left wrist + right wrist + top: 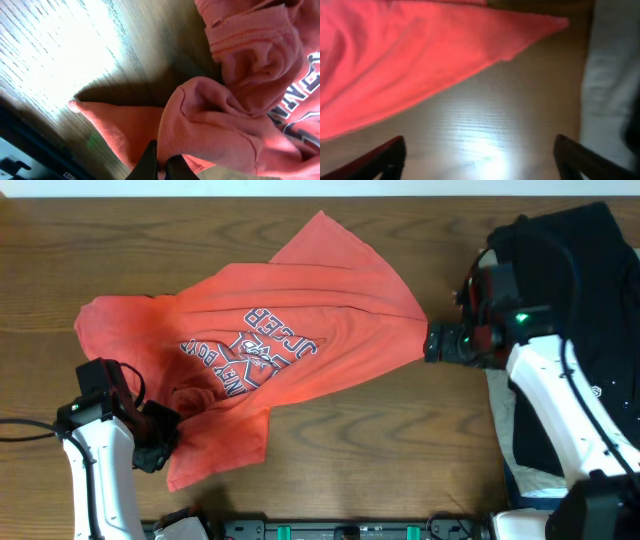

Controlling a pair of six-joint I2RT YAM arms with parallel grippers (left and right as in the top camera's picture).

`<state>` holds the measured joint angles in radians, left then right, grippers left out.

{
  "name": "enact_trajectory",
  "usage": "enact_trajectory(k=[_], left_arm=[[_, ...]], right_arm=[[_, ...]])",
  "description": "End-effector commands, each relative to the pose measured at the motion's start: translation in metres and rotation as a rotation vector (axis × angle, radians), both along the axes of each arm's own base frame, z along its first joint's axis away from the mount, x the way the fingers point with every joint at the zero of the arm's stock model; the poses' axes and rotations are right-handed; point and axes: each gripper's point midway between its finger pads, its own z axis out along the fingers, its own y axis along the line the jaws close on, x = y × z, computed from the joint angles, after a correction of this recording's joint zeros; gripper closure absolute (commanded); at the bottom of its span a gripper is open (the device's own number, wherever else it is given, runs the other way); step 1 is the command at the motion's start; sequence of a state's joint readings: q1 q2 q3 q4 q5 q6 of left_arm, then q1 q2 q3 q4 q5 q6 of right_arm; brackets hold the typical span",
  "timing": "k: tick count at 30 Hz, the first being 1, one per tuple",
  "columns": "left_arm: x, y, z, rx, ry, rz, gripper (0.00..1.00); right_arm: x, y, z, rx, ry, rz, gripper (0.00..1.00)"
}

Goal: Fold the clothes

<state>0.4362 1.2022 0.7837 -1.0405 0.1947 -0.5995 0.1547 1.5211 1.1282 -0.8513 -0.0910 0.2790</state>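
- Overhead: the orange-red cotton T-shirt (pixel 290 330) with white-and-navy chest lettering lies spread and creased in the middle of the brown wooden table (pixel 380 450). The left pincer (pixel 160 442) sits at its lower-left hem and the right pincer (pixel 432 342) at its right corner. A black garment (pixel 585 290) lies at the right edge, partly under the right arm. Neither pincer's opening can be read here.
- Left wrist: the left pincer (pixel 161 156) is clamped on a bunched fold of the T-shirt (pixel 235 115). Only its fingertips show, cut off by the bottom edge.
- Right wrist: the right pincer (pixel 479 142) stands wide, with bare table (pixel 485 110) between its fingers. The T-shirt (pixel 395 60) corner lies ahead, apart from both fingers. A pale blurred surface (pixel 610 75) at the right cannot be identified.
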Motion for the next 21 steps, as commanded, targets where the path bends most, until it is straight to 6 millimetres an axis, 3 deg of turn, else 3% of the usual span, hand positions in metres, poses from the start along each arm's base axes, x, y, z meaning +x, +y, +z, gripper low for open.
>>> enact_trajectory(k=[1,8,21], left_arm=[[-0.003,0.004,0.001,0.021,0.006,-0.039,0.94],[-0.004,0.003,0.001,0.020,0.007,-0.039,0.94],[-0.004,0.003,0.001,0.020,0.007,-0.039,0.94]], right_arm=[[-0.009,0.002,-0.034,0.052,0.036,-0.086,0.15],[0.004,0.014,-0.075,0.147,-0.054,-0.123,0.27],[0.023,0.048,-0.143,0.360,0.034,-0.203,0.42]])
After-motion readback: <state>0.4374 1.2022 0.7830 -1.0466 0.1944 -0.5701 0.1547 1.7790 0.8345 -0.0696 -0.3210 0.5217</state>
